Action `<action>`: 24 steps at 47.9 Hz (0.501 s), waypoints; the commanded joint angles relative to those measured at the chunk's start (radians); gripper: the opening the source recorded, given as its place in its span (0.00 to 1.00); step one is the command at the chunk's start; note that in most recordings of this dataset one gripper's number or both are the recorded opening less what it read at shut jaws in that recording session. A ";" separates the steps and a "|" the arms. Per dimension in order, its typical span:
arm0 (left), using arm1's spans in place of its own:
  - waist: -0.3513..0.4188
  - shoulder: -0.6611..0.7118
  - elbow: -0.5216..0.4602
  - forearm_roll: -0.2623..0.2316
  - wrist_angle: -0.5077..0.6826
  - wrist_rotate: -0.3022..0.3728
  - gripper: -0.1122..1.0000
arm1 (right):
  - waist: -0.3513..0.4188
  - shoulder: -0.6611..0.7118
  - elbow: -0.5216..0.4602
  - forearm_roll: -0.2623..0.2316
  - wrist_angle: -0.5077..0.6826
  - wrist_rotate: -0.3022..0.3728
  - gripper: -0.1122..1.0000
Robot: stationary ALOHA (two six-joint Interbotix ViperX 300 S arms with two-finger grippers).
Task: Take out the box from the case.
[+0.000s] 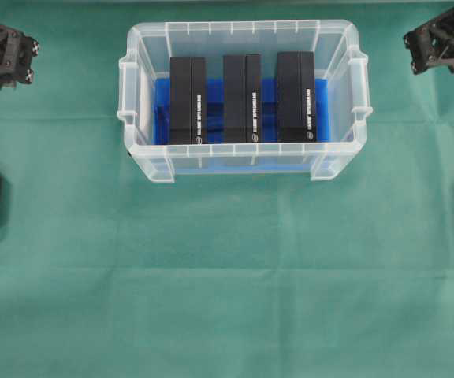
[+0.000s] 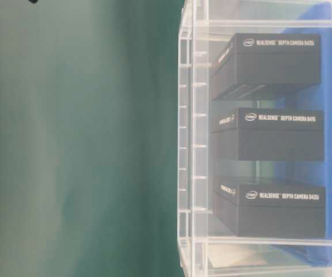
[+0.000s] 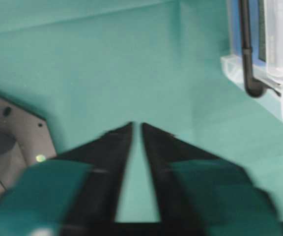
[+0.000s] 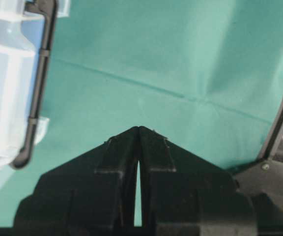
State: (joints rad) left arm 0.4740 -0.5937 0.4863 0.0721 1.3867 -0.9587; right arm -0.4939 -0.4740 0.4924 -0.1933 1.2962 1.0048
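Overhead view: the case (image 1: 243, 161) sits at about twelve o'clock on the green-covered counter (image 1: 227, 283), its clear walls and ribbed rim framing a blue sheet (image 1: 214, 110) on the bottom. Three black boxes stand in it side by side: the left box (image 1: 187, 99), the middle box (image 1: 242, 98) and the right box (image 1: 296, 96), with narrow gaps of blue between them. Both arms wait well apart from the case, the left arm (image 1: 2, 51) at ten o'clock and the right arm (image 1: 444, 39) at two o'clock.

Table-level view: the boxes read as printed cardboard cartons with crisp edges and matte faces, so they are probably light, stiff and not slippery, though a hard squeeze could dent the lid. The sensible hold is across the narrow width of one box, fingers going down into the gaps beside it, then a straight lift over the rim.

Left wrist view: the left fingers (image 3: 136, 129) are parted by a thin slit and carry nothing; a corner of the case with its dark handle (image 3: 247, 54) lies at two o'clock.

Right wrist view: the right fingers (image 4: 138, 130) are clenched tip to tip, empty, over bare cloth, the case edge at ten o'clock.
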 commanded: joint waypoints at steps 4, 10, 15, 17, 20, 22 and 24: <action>0.005 -0.006 -0.011 0.000 -0.003 -0.002 0.59 | -0.003 -0.015 0.018 -0.003 -0.020 0.002 0.10; 0.003 -0.009 -0.006 0.000 -0.003 -0.002 0.90 | -0.003 -0.020 0.026 -0.005 -0.055 0.009 0.17; 0.005 -0.009 -0.006 0.000 -0.003 -0.003 0.98 | -0.002 -0.020 0.026 -0.008 -0.061 0.025 0.43; 0.003 -0.008 -0.006 0.000 -0.003 -0.003 0.97 | -0.002 -0.018 0.026 -0.014 -0.060 0.034 0.54; 0.003 -0.008 -0.005 0.002 -0.003 -0.005 0.97 | -0.003 -0.020 0.026 -0.017 -0.051 0.043 0.73; 0.003 -0.009 -0.005 0.002 -0.003 -0.005 0.97 | -0.003 -0.020 0.026 -0.017 -0.041 0.048 0.82; 0.003 -0.009 -0.003 0.002 -0.003 -0.006 0.97 | -0.003 -0.020 0.025 -0.015 -0.031 0.051 0.90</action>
State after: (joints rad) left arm 0.4740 -0.5967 0.4909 0.0721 1.3867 -0.9618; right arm -0.4939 -0.4832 0.5308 -0.2040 1.2533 1.0523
